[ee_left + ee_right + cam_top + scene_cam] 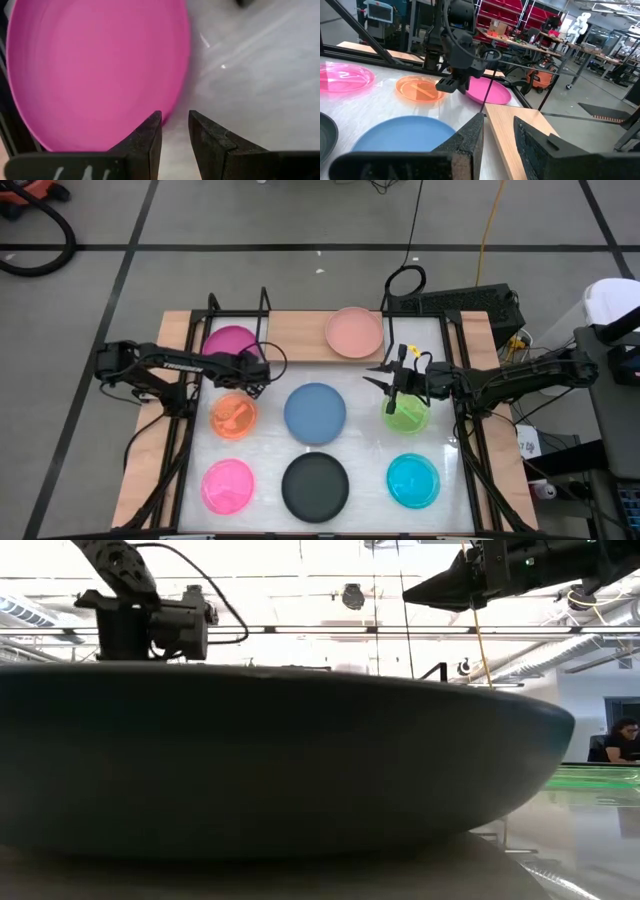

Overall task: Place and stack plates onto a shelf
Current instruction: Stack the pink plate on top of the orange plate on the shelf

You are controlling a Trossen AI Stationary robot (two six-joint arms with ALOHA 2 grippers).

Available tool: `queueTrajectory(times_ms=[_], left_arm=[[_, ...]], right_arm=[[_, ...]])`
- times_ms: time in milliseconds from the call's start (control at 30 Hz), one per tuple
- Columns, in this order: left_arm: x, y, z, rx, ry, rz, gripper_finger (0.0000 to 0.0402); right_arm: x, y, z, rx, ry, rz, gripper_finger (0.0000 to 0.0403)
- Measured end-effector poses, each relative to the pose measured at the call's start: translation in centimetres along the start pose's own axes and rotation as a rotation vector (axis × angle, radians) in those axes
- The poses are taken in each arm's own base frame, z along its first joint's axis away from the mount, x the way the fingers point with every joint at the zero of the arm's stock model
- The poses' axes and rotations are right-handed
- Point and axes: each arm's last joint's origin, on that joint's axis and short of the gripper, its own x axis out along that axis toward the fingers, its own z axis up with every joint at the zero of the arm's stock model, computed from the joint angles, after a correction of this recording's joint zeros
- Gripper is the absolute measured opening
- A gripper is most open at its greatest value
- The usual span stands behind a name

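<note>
While my left gripper (175, 131) hovers narrowly parted and empty by the round magenta plastic plate (232, 342) on the white table top (295, 332), my right gripper (499, 131), likewise slightly apart, waits above the green plate (408, 418); next, I judge, comes fetching the magenta one.

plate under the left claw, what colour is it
Magenta plate, clearest in the left wrist view.

The left arm reaches in from the left side with its left gripper (175, 131) pointing down, fingers a small gap apart and holding nothing, while the right arm stretches in from the right, its right gripper (498, 131) raised with fingers slightly parted and empty.
</note>
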Motion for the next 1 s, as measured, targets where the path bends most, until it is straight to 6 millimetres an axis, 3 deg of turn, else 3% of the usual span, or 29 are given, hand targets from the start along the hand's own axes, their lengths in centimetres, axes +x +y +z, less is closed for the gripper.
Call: queueTrajectory(times_ms=[267,567,767,1000], left_arm=[[2.3,0.7,-1.9,-0.028,0.019,0.023,0.0097],[1.0,0.0,-1.1,0.040,-0.002,0.017,0.0012],[-2.4,0.7,0.8,0.069,0.009,0.118,0.0010],[-9.5,3.6,3.7,0.041,-0.109,0.330,0.0010]], right_arm=[[0.0,0.0,-0.1,-0.002,0.006,0.002,0.0089],[0.0,0.0,0.0,-0.011,0.005,0.002,0.0089],[0.0,0.0,0.0,-0.013,0.005,0.002,0.0089],[0.0,0.0,-0.1,-0.017,0.007,0.002,0.0089]])
